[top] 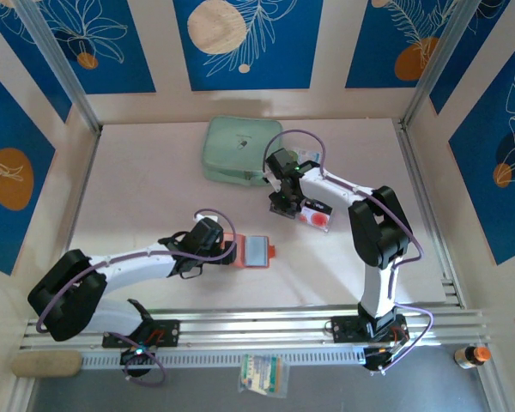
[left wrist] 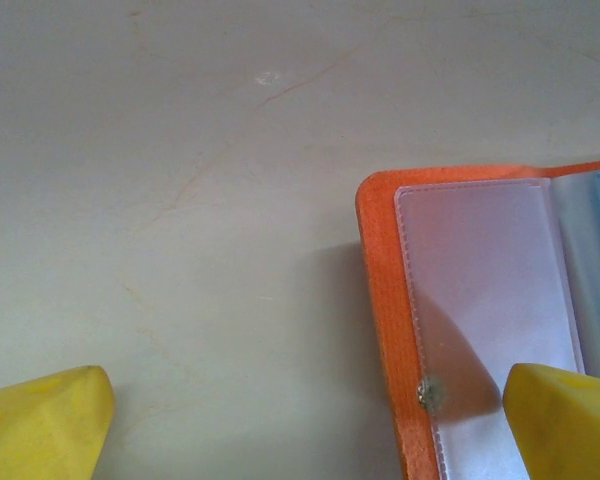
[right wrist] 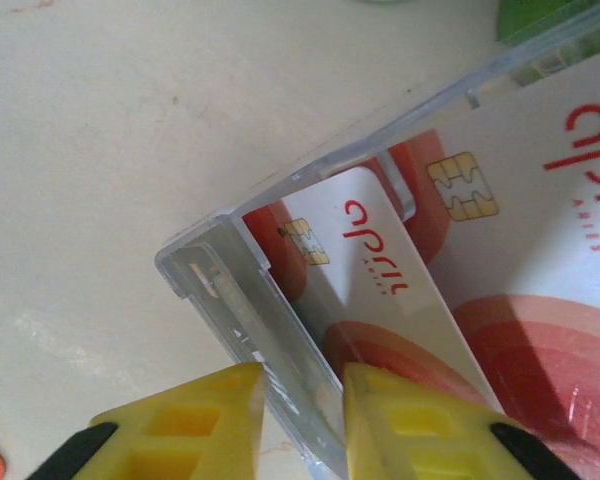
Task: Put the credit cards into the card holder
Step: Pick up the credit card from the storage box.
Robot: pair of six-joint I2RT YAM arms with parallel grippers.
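Pale tabletop [top: 154,189] ringed by blue leaf-print panels, and the orange card holder [top: 256,251] lies open just 6 o'clock of centre, long axis running 9 to 3, tab pointing to 3. The left gripper [left wrist: 305,400] is spread wide at the holder's 9 o'clock end, one yellow finger [left wrist: 565,420] over the clear pocket, the other over bare table. Over at 3 o'clock the credit cards [top: 316,216] sit in the clear tray [right wrist: 205,265], where a leaning card [right wrist: 370,270] runs 11 to 5, chip end at 11. The right gripper [right wrist: 302,385] stands narrow astride the tray wall and that card's edge, though whether it actually pinches I cannot tell.
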